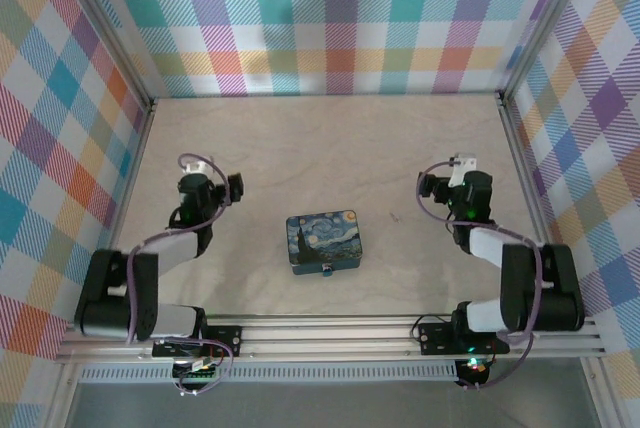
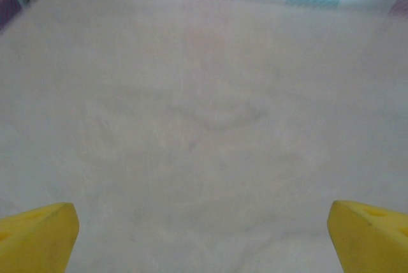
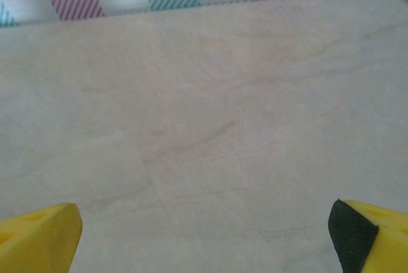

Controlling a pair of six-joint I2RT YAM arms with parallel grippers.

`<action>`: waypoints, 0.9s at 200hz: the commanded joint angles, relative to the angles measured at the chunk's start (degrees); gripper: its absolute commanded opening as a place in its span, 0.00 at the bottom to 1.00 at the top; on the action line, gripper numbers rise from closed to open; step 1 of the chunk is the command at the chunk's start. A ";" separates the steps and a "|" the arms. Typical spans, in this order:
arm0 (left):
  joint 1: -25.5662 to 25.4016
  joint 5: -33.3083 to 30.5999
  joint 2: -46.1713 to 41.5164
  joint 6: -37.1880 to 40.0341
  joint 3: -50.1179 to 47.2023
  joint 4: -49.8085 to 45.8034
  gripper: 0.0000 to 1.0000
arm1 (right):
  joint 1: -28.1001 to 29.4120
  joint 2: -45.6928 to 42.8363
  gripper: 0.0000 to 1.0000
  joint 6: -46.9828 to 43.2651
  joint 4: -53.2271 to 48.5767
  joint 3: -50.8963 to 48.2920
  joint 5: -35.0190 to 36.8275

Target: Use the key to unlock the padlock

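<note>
A dark-blue tin [image 1: 325, 238] with a starry-night print lies flat in the middle of the table. At its near edge sits the tiny padlock [image 1: 327, 270], blue with a silvery glint. A thin dark speck [image 1: 393, 216] lies to the right of the tin, too small to tell whether it is the key. My left gripper [image 1: 233, 188] hovers left of the tin, and my right gripper [image 1: 428, 186] hovers to its right. Both are apart from the tin. In each wrist view the yellow fingertips [image 2: 38, 235] [image 3: 38, 235] stand wide apart over bare table, so the left gripper [image 2: 204, 231] and the right gripper [image 3: 204, 231] are open and hold nothing.
Checked fabric walls [image 1: 340, 18] close off the table at the back and both sides. An aluminium rail [image 1: 330, 333] runs along the near edge between the arm bases. The pale tabletop [image 1: 330, 138] stretches behind the tin.
</note>
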 commanded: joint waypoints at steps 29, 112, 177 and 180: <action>0.34 10.99 -9.11 -14.62 13.75 -26.42 1.00 | -0.30 -13.98 1.00 14.18 -26.67 9.00 -10.51; -10.72 23.10 -19.90 -29.32 15.70 -54.15 1.00 | 10.49 -24.25 1.00 26.57 -49.74 13.13 -26.42; -23.65 28.29 -21.11 -44.15 6.51 -49.82 1.00 | 26.79 -9.87 1.00 27.14 -49.21 13.87 -26.18; -24.27 28.43 -20.66 -44.51 6.42 -49.39 1.00 | 27.41 -9.19 1.00 27.23 -49.10 14.12 -26.13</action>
